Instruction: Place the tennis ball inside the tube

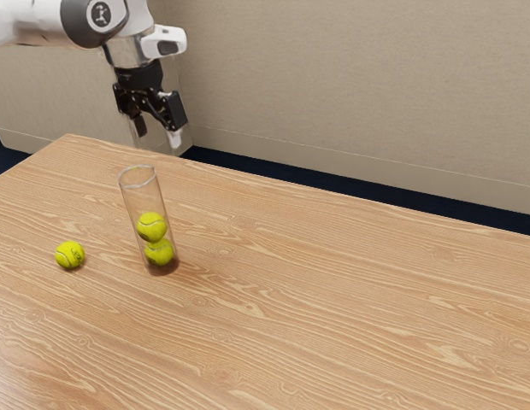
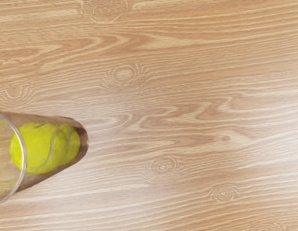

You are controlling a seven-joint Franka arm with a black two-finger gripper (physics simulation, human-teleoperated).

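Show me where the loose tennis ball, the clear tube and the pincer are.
Loose tennis ball (image 1: 69, 254): exterior view, middle of its fuzzy side.
Clear tube (image 1: 132, 198): exterior view, upper wall, below the rim.
Pincer (image 1: 158, 134): exterior view, midway between its fingertips.

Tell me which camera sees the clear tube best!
The exterior view. There the tube can be seen whole, from its round top down to its bottom, with two tennis balls stacked inside. The wrist view looks down at it, with part of its rim cut off at the edge.
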